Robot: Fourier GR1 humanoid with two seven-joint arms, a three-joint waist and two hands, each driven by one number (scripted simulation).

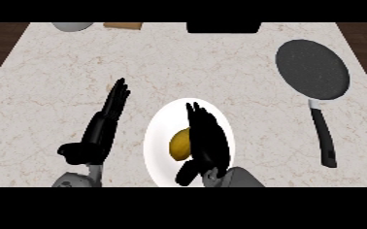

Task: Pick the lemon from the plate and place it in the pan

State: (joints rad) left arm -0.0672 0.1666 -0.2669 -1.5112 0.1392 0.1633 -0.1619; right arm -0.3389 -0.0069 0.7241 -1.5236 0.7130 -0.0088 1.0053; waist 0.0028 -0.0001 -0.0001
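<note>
A yellow lemon (pixel 180 145) lies on the white plate (pixel 161 131) near the counter's front edge. My right hand (pixel 209 138) is over the plate, just right of the lemon and touching it, with fingers stretched forward and the thumb low beneath the lemon; it hides the lemon's right side. The dark pan (pixel 312 69) sits at the far right, its black handle (pixel 324 135) pointing toward me. To the left of the plate my left hand (pixel 104 123) rests open on the counter, fingers straight and pointing away.
Along the back edge are a grey bowl (pixel 72 26), a tan block (pixel 123 25) and a black object (pixel 224 27). The marbled counter (pixel 215 68) stretches between the plate and the pan.
</note>
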